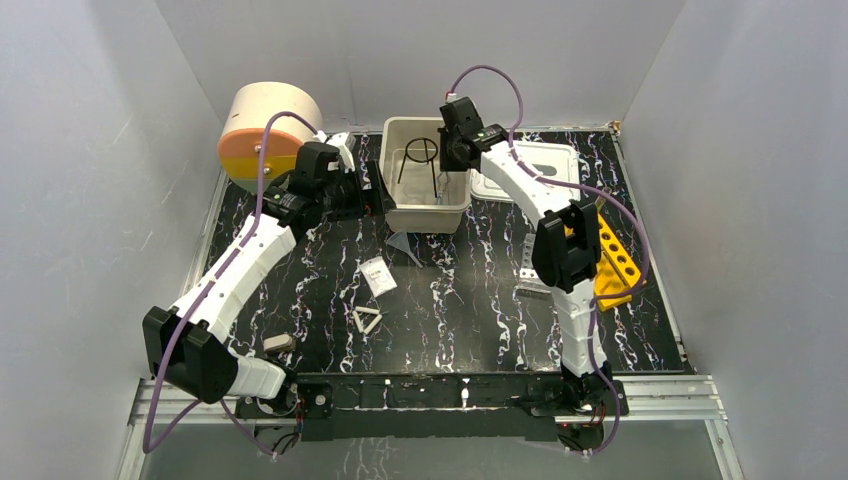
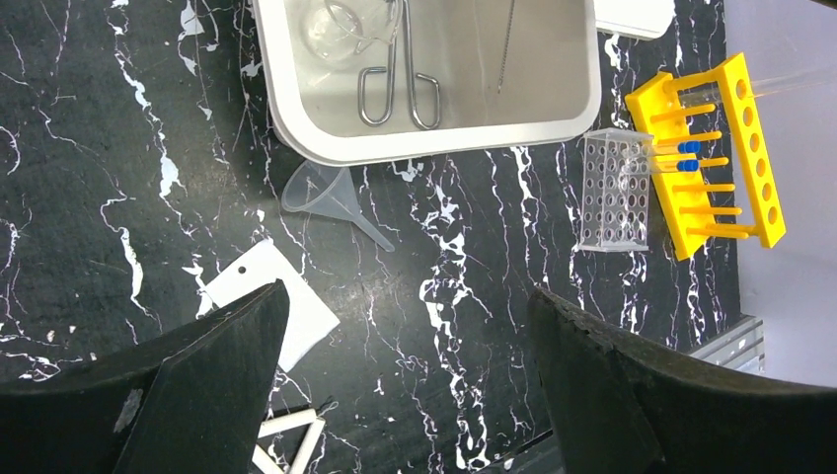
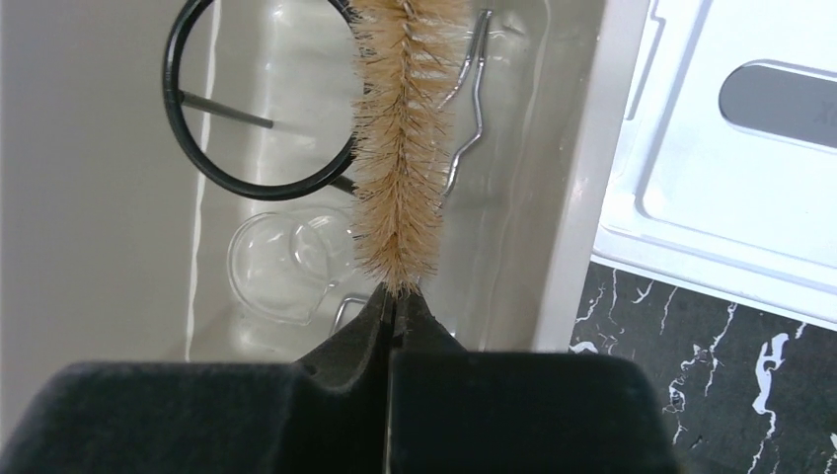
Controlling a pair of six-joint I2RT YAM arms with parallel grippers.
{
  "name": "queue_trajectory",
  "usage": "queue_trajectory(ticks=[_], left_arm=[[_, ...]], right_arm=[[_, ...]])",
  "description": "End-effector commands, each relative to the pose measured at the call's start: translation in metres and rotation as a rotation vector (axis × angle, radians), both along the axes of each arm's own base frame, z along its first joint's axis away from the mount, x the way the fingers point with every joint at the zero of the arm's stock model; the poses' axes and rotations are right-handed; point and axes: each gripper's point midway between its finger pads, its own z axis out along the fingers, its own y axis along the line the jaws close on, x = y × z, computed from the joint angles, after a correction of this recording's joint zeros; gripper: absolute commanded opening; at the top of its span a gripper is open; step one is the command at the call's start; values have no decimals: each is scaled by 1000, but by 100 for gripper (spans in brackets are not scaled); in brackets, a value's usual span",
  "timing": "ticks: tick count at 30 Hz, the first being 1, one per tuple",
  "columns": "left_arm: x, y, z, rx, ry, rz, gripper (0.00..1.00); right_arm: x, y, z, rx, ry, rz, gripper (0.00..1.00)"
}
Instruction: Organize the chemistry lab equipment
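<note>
Chemistry lab equipment point(image 1: 420, 160) is spread over the table point(image 1: 460, 300). The white bin point(image 1: 428, 213) is placed rearward, the yellow tube rack point(image 1: 615, 262) rightward. A brush point(image 3: 400, 148) is clamped over the bin by the right gripper point(image 3: 395, 308); the left gripper point(image 2: 405, 375) is held wide open. The clear packet point(image 1: 377, 275) and white triangle frame point(image 1: 367, 320) are seen mid-table.

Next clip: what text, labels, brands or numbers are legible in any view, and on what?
No text can be read in any view.
On the small clear packet: any print is too small to read.
On the white plastic lid, in its grey inset: a dark mark cut off by the frame edge, unreadable.
</note>
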Motion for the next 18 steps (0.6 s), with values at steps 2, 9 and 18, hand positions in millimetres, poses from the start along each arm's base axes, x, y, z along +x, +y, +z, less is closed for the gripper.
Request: queue_trajectory(ticks=[2,9,18], left_arm=[[-2,8,-8,34,16,7,90],[-3,13,-14,55,31,24,90],[1,7,-2,27,5,10,90]], right_arm=[[15,-1,9,-64,-84,-51,6],[17,0,15,-71,-98,-82,18],[12,9,53,1,-164,-35,32]])
